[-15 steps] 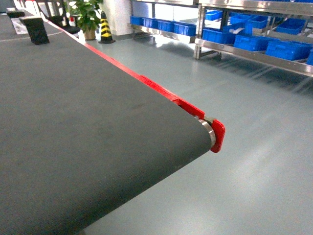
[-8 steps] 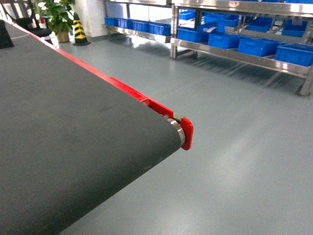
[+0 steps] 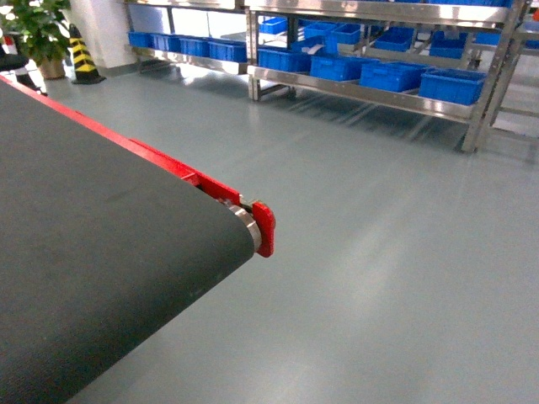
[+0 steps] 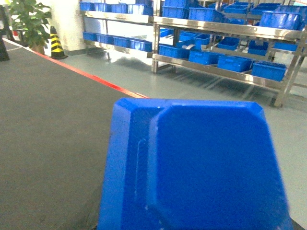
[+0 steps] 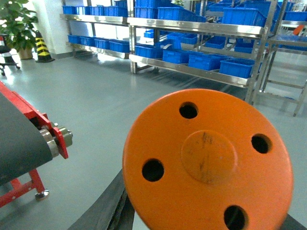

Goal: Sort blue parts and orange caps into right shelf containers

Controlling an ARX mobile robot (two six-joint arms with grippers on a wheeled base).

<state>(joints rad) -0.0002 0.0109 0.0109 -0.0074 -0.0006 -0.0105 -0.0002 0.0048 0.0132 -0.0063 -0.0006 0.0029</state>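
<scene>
A blue part (image 4: 206, 167) with chamfered corners fills the lower left wrist view, held close to the camera above the belt edge; it hides my left gripper's fingers. An orange cap (image 5: 206, 163), a round disc with several holes, fills the right wrist view. My right gripper (image 5: 206, 223) is shut on it, with a dark finger (image 5: 103, 211) showing at its lower left. The right shelf containers (image 3: 453, 86) are blue crates on a steel rack across the floor, also seen as containers (image 4: 268, 70) and containers (image 5: 235, 67). Neither gripper shows in the head view.
The dark conveyor belt (image 3: 84, 252) ends at a red bracket (image 3: 264, 227) on the left. Grey floor (image 3: 379, 252) lies between it and the steel rack (image 3: 354, 91). A striped cone (image 3: 82, 57) and a potted plant (image 3: 38, 25) stand far left.
The head view has swung to the right: the belt end has slid left in the frame and the rack with blue crates has come closer to the middle.
</scene>
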